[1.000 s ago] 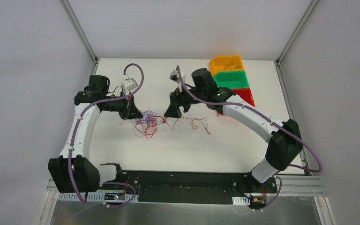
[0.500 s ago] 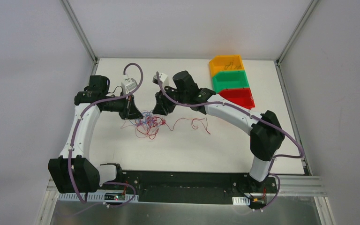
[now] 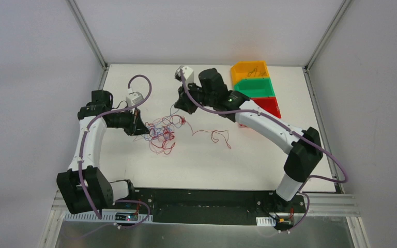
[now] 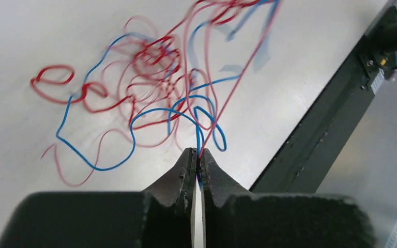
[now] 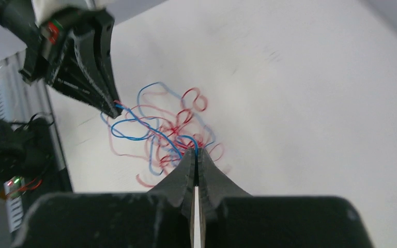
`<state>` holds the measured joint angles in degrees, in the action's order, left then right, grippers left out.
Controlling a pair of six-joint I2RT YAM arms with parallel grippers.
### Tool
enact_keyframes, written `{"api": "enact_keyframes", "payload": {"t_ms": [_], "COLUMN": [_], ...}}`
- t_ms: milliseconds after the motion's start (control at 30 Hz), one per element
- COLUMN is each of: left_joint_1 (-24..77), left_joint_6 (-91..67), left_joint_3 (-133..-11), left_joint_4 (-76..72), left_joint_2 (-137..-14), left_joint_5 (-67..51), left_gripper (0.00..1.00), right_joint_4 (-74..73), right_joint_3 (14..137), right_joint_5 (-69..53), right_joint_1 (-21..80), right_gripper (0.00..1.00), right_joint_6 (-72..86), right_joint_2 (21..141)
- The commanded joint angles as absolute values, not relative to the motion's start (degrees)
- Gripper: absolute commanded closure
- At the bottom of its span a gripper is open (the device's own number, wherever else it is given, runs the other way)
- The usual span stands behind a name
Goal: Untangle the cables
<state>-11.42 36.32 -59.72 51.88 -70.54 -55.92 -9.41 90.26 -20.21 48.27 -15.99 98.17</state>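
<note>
left gripper point(image 4: 197, 152): clamped on strands, cables' point(image 4: 154, 61) left edge
right gripper point(image 5: 196, 151): clamped on strands, their far-right edge
our pull: cables strung between both, so outward

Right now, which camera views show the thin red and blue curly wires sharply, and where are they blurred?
Left wrist view: the thin red and blue curly wires smear toward the top edge but are crisp beside the left gripper. Right wrist view: slightly soft throughout; the right gripper is a dark silhouette. Top view: even light, no glare, wires too fine to separate.
</note>
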Motion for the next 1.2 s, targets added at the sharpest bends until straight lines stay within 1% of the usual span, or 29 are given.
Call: {"api": "enact_keyframes", "payload": {"t_ms": [0,67,100,167,200,300,333,367,400,467,533,600,633,700,767,800,967,1067,1100,1167], "left_joint_1": [-16.58,-16.93,-17.08,-17.64,-18.10,-18.46,-18.46,-18.41,-18.22,-16.17,-12.87,-9.00,-7.87,-7.25,-5.86,-4.15,6.15,10.89,12.38,14.21], "left_joint_6": [42.37,42.66,42.58,41.17,40.14,34.87,31.32,27.13,22.96,11.99,2.83,-3.85,-6.07,-11.88,-13.99,-13.57,-14.70,-15.49,-15.05,-15.27], "left_joint_3": [-58.30,-58.44,-58.52,-59.73,-60.33,-63.95,-64.91,-65.92,-66.67,-66.81,-64.47,-61.85,-61.57,-63.46,-67.19,-67.99,-66.87,-65.58,-65.40,-65.05], "left_joint_4": [53.63,53.69,53.67,53.72,53.63,51.32,49.22,46.38,43.03,33.06,20.47,6.73,3.04,-1.63,-3.11,-3.20,-7.48,-10.87,-11.46,-12.37], "left_joint_2": [-74.35,-75.09,-75.14,-74.60,-74.03,-71.50,-70.59,-69.49,-68.51,-65.68,-62.12,-59.72,-59.79,-62.20,-64.97,-65.27,-64.09,-64.12,-64.26,-65.68], "left_joint_5": [-52.84,-53.02,-53.40,-56.04,-58.76,-67.16,-68.97,-71.03,-72.02,-70.15,-65.28,-60.47,-58.47,-58.32,-60.80,-60.59,-55.45,-52.28,-50.74,-48.62], "left_gripper": [0.92,0.85,0.79,0.62,0.56,0.47,0.41,0.24,0.16,0.12,0.04,0.01,0.01,0.03,0.07,0.08,0.02,0.01,0.02,0.06], "right_joint_4": [-6.72,-6.44,-6.25,-6.06,-6.06,-5.59,-5.81,-6.11,-6.30,-6.33,-6.25,-6.11,-6.07,-6.25,-6.49,-6.50,-5.95,-5.60,-5.69,-5.80], "right_joint_3": [97.55,99.22,100.00,101.46,101.98,103.10,103.69,104.16,104.62,105.23,105.81,106.19,106.17,106.10,105.95,105.95,107.43,109.74,110.59,112.21], "right_joint_5": [-8.41,-9.14,-10.72,-13.59,-15.21,-17.11,-17.85,-18.83,-19.68,-21.44,-22.90,-25.01,-25.60,-27.00,-27.92,-28.39,-27.34,-25.86,-25.72,-25.03], "right_joint_1": [44.72,44.00,43.72,43.45,43.38,43.37,43.35,43.34,43.33,43.34,43.37,43.37,43.37,43.44,43.43,43.49,44.92,45.72,45.97,47.06], "right_gripper": [1.00,1.00,1.00,1.00,1.00,1.00,1.00,1.00,1.00,1.00,1.00,1.00,1.00,1.00,1.00,1.00,1.00,1.00,1.00,1.00], "right_joint_6": [-20.75,-19.73,-18.45,-16.39,-15.42,-12.84,-12.36,-12.18,-11.74,-10.38,-9.02,-8.39,-8.24,-8.10,-7.62,-7.32,-6.38,-5.14,-4.63,-4.15], "right_joint_2": [90.18,89.29,88.86,88.29,88.06,87.74,87.88,87.99,88.04,88.19,88.58,88.90,89.01,88.79,88.60,88.58,89.68,91.15,91.56,92.16]}}
